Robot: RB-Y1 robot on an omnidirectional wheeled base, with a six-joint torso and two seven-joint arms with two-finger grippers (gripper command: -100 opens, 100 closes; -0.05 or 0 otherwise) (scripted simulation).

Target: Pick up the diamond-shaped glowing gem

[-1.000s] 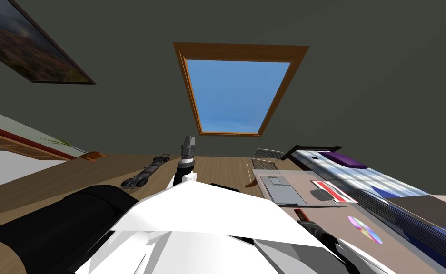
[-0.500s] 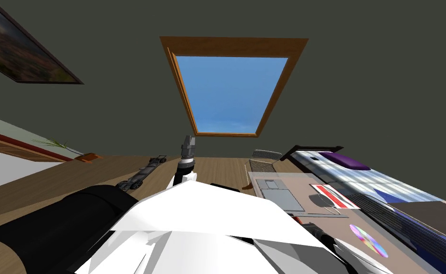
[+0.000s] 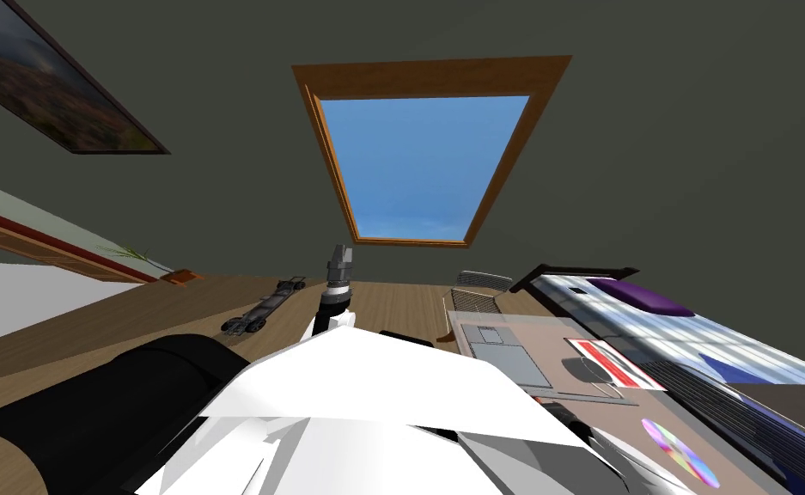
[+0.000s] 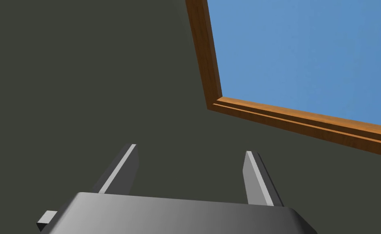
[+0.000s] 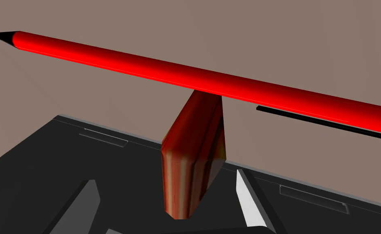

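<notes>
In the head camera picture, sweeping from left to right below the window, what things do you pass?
Green plant → dark wheeled model on the floor → left pincer → laptop → red-and-white booklet → rainbow disc.

- Nothing legible right now: no words, numbers, brands or signs.
- Red and white sheet [image 3: 608,361] on the desk [image 3: 602,417]: any print is too small to read.
- Laptop [image 3: 503,351] keys: no letters can be made out.
</notes>
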